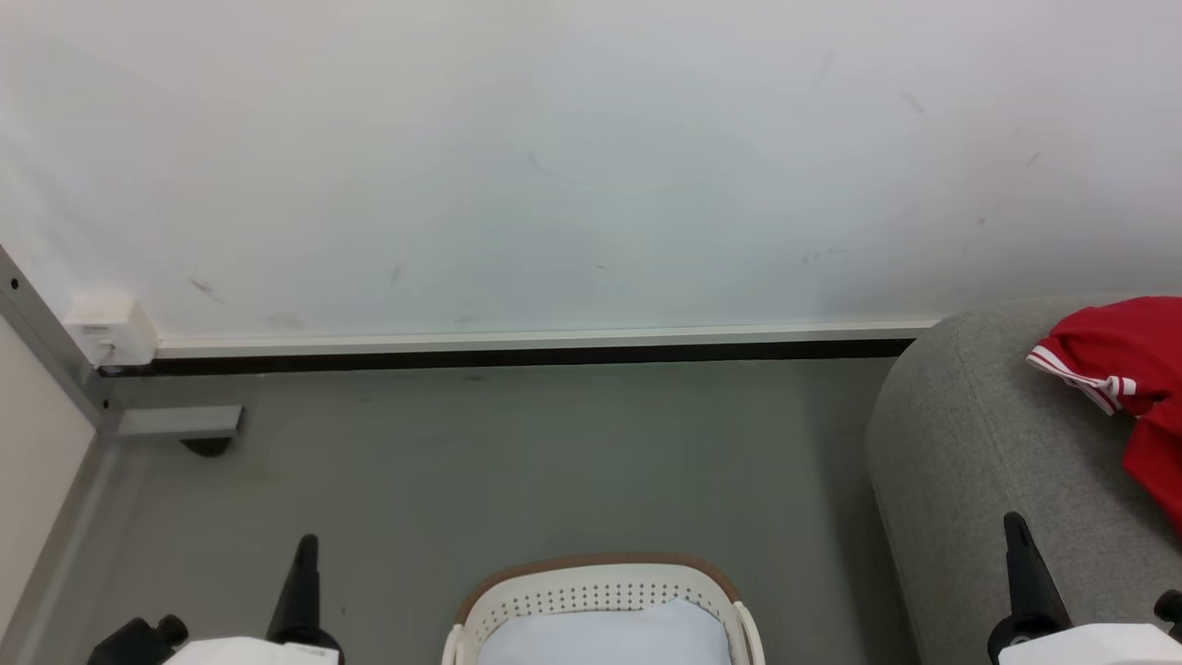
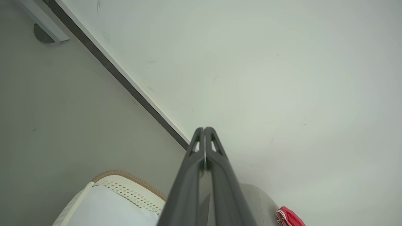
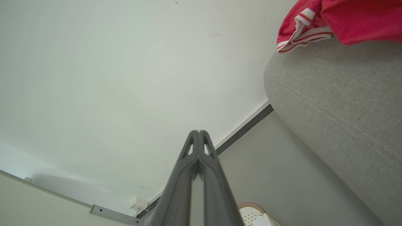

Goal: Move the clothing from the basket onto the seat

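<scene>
You have clothing [image 1: 1131,369] on the seat [image 1: 979,443], the basket [image 1: 600,591] seemingly holding just its liner [image 1: 605,633], left gripper [image 2: 204,128] and right gripper [image 3: 198,131] closed empty.

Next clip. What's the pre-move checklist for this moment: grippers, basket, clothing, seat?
1. Left gripper shut, holding nothing: ok.
2. Right gripper shut, holding nothing: ok.
3. Red clothing lying on the seat: ok.
4. Both garments there: cannot tell, the red runs off the picture's edge.
5. Basket free of red: cannot tell; pale liner cloth visible, near part cut off.
</scene>
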Robot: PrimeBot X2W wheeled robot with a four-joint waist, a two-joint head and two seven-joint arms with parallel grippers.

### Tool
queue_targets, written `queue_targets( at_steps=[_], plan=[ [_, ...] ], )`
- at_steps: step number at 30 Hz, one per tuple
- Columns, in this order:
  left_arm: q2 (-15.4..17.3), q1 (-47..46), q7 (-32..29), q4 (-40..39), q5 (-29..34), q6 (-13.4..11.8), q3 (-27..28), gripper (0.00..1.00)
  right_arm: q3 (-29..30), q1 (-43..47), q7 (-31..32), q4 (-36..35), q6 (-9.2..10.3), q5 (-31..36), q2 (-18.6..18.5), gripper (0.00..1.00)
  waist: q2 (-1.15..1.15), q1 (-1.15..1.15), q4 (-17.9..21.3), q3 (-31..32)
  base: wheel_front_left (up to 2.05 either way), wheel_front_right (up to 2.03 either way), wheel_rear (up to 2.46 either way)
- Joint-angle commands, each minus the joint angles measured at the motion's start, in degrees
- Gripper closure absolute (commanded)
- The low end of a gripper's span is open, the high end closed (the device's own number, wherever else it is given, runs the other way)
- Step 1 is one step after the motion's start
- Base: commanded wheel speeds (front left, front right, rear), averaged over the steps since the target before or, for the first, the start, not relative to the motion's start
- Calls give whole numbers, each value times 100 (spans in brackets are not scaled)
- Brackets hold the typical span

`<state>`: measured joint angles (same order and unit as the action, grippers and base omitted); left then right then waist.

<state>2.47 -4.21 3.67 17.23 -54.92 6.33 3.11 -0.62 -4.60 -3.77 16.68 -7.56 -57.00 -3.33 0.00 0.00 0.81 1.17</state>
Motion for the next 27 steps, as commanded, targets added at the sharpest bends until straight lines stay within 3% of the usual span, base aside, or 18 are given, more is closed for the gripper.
queue_targets(
  at_steps=[1, 27],
  plan=[
    [40, -123, -54, -96, -206, 29, 36, 100, 62, -146, 50, -95, 5, -193, 0, 100, 0, 0, -2, -3, 0, 0, 0],
    [50, -175, -472, -202, -1727, 71, 170, 100, 343, -173, 468, -177, 8, -1621, 16, 100, 0, 0, -29, -49, 0, 0, 0]
  ],
)
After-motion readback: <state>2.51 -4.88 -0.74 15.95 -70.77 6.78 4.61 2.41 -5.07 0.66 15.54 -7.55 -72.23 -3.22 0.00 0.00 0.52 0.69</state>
